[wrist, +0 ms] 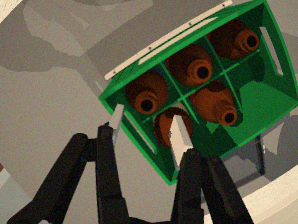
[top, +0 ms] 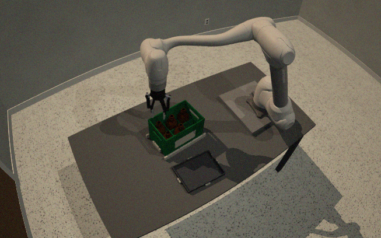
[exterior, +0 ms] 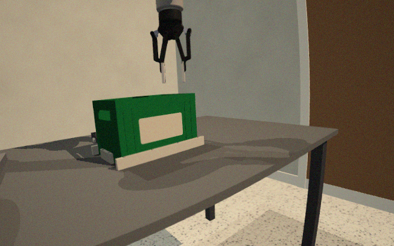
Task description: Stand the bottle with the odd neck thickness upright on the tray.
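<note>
Tool: the tool (exterior: 173, 76) hangs above the green crate (exterior: 149, 122), fingers part-way apart with nothing between them.
Bottles: five brown bottles (wrist: 200, 70) stand in the crate's cells; which neck differs cannot be told from here.
Tray: the dark tray (top: 197, 170) lies on the surface (top: 118, 177) near the crate, bare of bottles.
Step in hand: likely lining up over the bottle (wrist: 165, 123) in the corner cell to gauge its neck.
Doing it well: centre both fingers around one neck, descend straight, stay off the crate wall and dividers, close gently just below the mouth.
</note>
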Robot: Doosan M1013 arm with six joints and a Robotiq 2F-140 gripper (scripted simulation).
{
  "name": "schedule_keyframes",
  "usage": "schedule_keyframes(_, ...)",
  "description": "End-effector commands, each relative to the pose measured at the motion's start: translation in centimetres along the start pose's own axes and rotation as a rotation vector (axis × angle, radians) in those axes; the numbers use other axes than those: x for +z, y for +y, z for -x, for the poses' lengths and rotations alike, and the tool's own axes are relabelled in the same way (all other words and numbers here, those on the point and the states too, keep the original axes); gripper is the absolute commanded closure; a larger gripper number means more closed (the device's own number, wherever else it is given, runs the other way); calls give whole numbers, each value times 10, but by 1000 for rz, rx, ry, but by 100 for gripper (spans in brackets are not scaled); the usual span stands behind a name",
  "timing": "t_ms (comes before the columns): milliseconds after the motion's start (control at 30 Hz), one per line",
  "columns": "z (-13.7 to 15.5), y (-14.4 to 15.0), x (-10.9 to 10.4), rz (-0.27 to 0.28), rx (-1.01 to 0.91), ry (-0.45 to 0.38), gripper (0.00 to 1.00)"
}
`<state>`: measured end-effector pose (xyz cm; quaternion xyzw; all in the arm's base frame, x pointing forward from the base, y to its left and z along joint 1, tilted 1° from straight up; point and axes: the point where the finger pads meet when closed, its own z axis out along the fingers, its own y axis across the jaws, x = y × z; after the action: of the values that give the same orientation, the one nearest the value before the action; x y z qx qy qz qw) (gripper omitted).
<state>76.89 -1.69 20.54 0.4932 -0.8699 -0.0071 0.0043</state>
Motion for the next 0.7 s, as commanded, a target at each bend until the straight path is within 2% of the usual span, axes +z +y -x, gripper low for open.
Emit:
schedule_keyframes(0,0,0,4,0,0,0,62)
schedule_keyframes(667,0,0,23,0,0,0,62)
